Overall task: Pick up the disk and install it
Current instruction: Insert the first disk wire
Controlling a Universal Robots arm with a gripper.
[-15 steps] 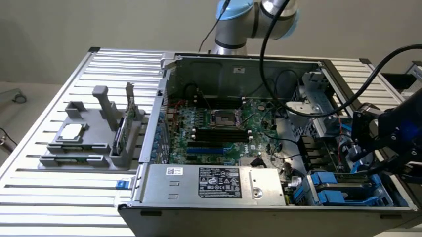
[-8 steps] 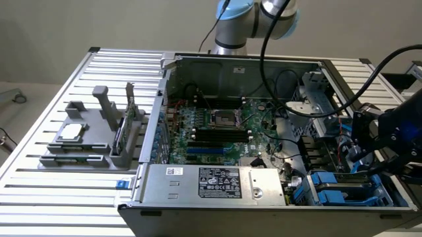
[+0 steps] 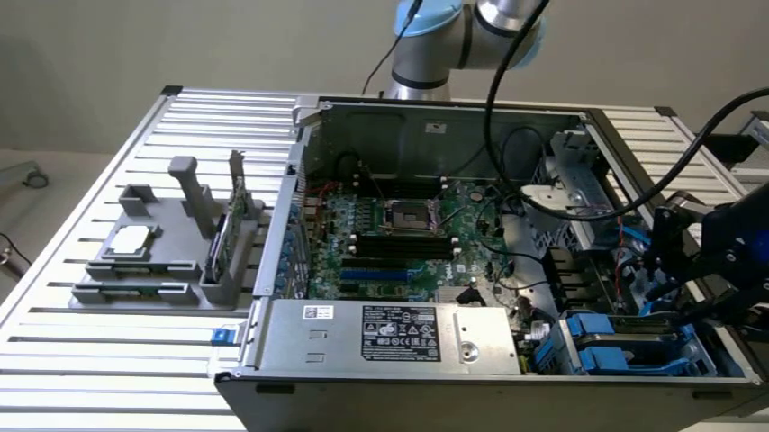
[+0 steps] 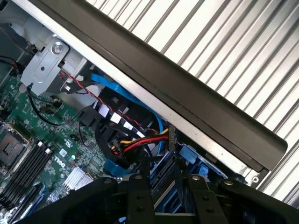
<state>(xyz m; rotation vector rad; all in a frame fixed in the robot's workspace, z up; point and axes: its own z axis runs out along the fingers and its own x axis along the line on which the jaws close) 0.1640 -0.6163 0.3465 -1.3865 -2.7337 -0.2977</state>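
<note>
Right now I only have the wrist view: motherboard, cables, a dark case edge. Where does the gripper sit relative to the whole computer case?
Observer: The gripper hangs over the open case at its side on the exterior view's right, above the drive bays.
Operator: I see blue plastic nearby. Where is that?
Observer: Blue carriers sit in the bay at the case's near corner, below the gripper.
Operator: And outside the case?
Observer: A grey fixture on the slatted table, at the exterior view's left, holds a silver processor chip and an upright green card.
</note>
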